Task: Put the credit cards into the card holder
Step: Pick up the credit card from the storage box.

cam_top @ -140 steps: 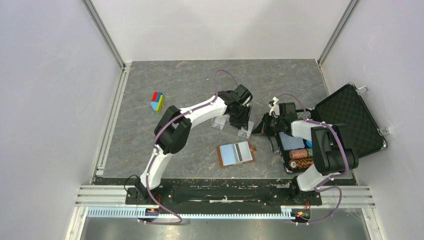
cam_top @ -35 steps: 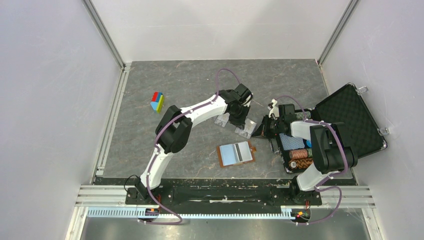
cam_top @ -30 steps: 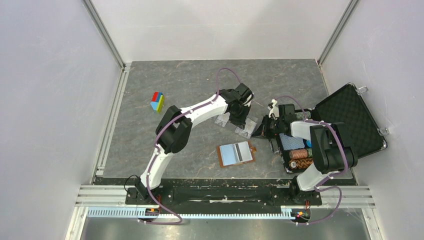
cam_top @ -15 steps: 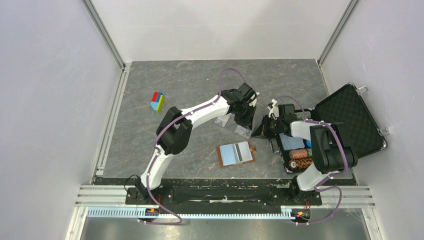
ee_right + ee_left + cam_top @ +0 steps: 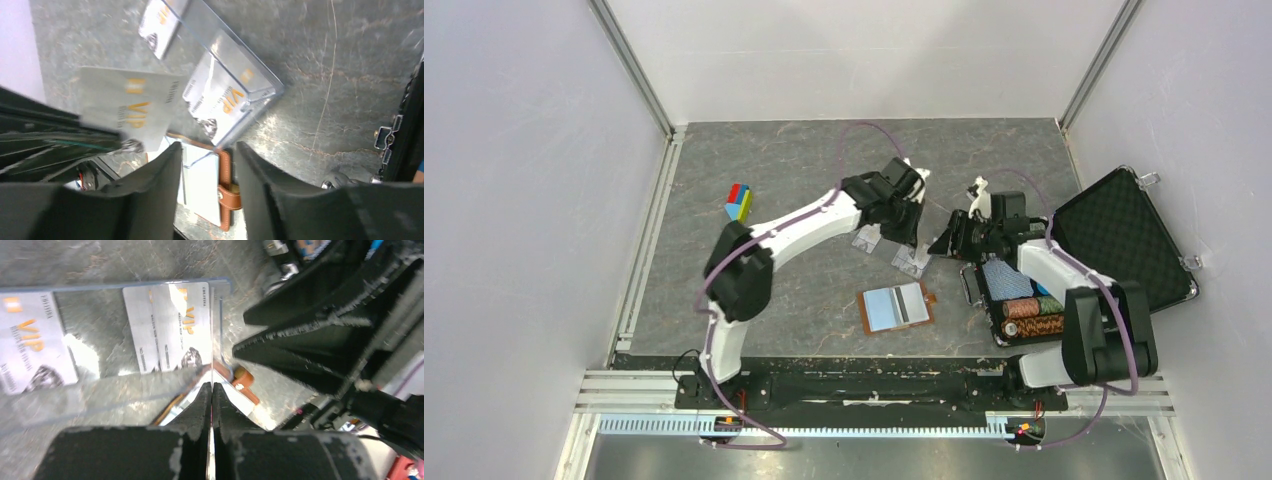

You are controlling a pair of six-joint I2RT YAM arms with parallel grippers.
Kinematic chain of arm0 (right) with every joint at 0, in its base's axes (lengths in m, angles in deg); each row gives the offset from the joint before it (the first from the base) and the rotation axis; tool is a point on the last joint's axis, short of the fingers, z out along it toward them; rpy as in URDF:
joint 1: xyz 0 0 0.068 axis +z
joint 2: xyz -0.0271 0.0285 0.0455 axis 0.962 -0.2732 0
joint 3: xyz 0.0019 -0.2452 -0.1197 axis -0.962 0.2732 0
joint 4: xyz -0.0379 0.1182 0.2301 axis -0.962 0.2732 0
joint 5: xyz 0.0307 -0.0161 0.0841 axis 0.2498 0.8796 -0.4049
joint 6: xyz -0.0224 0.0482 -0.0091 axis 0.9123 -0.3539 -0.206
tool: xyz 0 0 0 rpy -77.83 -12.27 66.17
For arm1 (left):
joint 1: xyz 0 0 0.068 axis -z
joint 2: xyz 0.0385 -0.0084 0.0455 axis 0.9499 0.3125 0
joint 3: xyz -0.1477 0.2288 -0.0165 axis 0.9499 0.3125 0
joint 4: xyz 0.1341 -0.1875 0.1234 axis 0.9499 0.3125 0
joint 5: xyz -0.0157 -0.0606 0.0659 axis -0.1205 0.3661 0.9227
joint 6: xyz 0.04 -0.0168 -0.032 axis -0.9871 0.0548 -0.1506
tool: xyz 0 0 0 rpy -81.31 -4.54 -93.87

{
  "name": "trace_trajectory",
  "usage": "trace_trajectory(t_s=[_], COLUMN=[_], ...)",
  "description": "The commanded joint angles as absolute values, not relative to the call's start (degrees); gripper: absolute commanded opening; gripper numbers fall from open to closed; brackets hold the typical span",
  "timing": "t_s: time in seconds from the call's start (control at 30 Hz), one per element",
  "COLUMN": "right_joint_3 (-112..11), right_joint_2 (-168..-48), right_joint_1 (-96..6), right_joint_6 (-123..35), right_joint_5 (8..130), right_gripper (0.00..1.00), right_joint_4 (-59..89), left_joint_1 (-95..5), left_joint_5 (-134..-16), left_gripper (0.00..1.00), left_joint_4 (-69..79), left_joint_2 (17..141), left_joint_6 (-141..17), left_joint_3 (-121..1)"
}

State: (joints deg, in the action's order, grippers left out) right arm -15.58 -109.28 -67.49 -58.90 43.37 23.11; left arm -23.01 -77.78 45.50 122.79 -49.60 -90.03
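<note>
Grey marbled table (image 5: 804, 160) carries the open brown card holder (image 5: 896, 307), at 6 o'clock from the left gripper (image 5: 915, 233), which pinches one credit card (image 5: 127, 107) edge-on (VIP lettering showing). Other credit cards (image 5: 170, 325) lie in the clear tray (image 5: 235, 65). At the left gripper's 3 o'clock, the right gripper (image 5: 948, 243) stands parted, holding nothing.

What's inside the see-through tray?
Pale cards marked VIP lie in two spots of the clear tray. Any cards stacked underneath them are covered.
</note>
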Motion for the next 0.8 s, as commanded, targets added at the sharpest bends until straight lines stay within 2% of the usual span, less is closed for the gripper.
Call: trace_trajectory(t_s=[0.0, 0.13, 0.3, 0.47, 0.57, 0.77], right_joint_3=[-20.57, -20.69, -16.48, -13.53, -12.59, -11.72], right_joint_2=[-103.16, -99.55, -96.72, -96.21, -96.89, -98.45], right_joint_1=[-67.22, -67.2, -66.78, -62.67, -60.11, -59.47], right_joint_6=[-56.18, -56.59, -65.78, -80.01, -87.45, -92.19], right_joint_5=[44.95, 40.54, 29.74, 23.05, 21.61, 21.72], right_gripper=[0.51, 0.64, 0.68, 0.65, 0.6, 0.46], right_joint_4=[26.58, 25.58, 14.44, -3.75, -13.41, -19.8], left_joint_1=[-25.66, -28.75, -31.72, -32.33, -32.32, -32.3], left_joint_5=[-75.89, -80.94, -89.76, -95.3, -95.49, -95.63], left_gripper=[0.02, 0.02, 0.02, 0.02, 0.02, 0.02], left_joint_4=[37.69, 26.97, 8.05, -5.19, -12.8, -15.59], left_joint_2=[108.79, 98.57, 87.02, 81.8, 80.17, 79.17], left_joint_6=[-44.63, -38.33, -27.94, -20.37, -16.25, -15.11], left_joint_3=[-83.89, -70.47, -52.67, -42.67, -38.14, -36.51])
